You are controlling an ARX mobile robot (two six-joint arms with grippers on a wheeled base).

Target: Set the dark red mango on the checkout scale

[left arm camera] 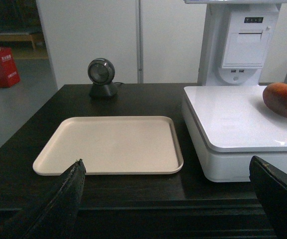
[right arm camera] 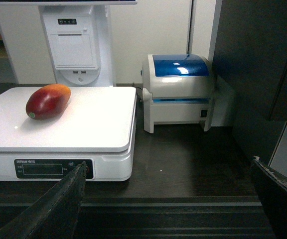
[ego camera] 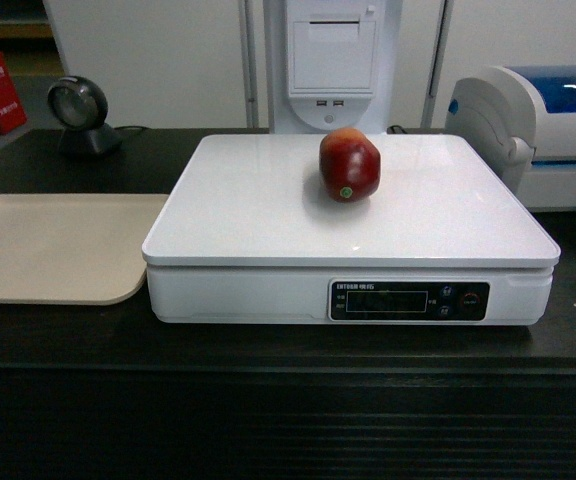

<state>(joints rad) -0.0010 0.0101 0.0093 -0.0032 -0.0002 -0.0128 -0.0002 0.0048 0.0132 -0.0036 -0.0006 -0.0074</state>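
Observation:
The dark red mango (ego camera: 349,165) lies on the white platter of the scale (ego camera: 268,215), toward its back middle, sticker facing front. It also shows at the right edge of the left wrist view as the mango (left arm camera: 283,99) on the scale (left arm camera: 233,124), and in the right wrist view as the mango (right arm camera: 47,101) on the scale (right arm camera: 83,124). The scale stands on the dark checkout counter (ego camera: 288,345). My left gripper (left arm camera: 166,172) is open in front of the counter edge, holding nothing. My right gripper (right arm camera: 168,172) is open too, empty, right of the scale. Neither gripper appears in the head view.
A beige tray (ego camera: 53,245) lies left of the scale. A round black scanner (ego camera: 80,112) stands at the back left. A white receipt kiosk (ego camera: 333,60) rises behind the scale. A white-and-blue printer (ego camera: 543,125) sits at the right. A dark panel (right arm camera: 263,59) stands right of the printer.

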